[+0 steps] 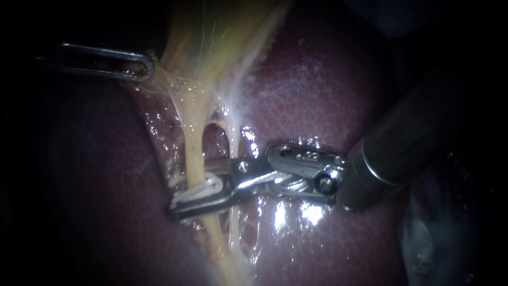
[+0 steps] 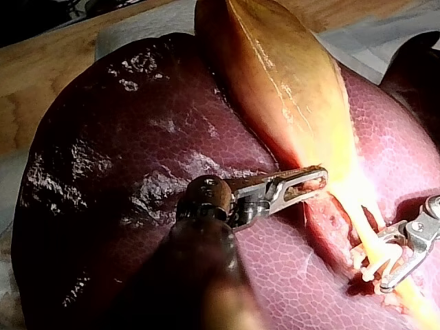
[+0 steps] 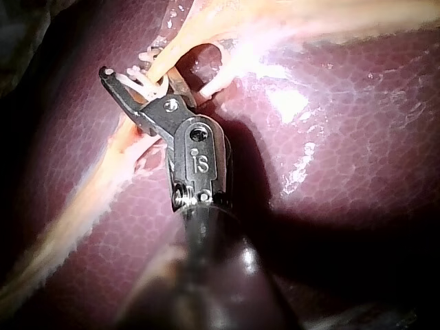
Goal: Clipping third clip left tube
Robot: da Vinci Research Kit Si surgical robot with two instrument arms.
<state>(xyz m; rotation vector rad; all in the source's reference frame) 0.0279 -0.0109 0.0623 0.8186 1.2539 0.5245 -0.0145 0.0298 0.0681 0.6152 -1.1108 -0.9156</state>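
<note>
— Endoscope view, from the left: what comes in first?

— The left instrument (image 1: 144, 68). Its end effector is clenched on the pale edge of the gallbladder (image 1: 211, 37), and a thin film of tissue stretches from that spot toward the tubes.

— Next along?

— The left tube (image 1: 194, 153), yellow, running down over the liver (image 1: 328, 90). Where it meets the right instrument (image 1: 191, 191), a white clip (image 1: 210, 184) sits around it. The end effector is grasping that clip from both sides, with the tube inside. More white shows right against it, and I cannot count separate clips.

— The right tube (image 1: 233, 140)?

— Paler, just beside the left one. It passes under the right instrument nearer the hinge. Whether it lies clear of the end effector I cannot tell.

— Do the wrist views agree?

— In the left wrist view the slotted end effector pinches the gallbladder where it narrows, and the liver lies on a wooden worktop (image 2: 41, 75). In the right wrist view the clip straddles the yellow tube at the tip of the right instrument, and the paler tube sits just beside it.
</note>
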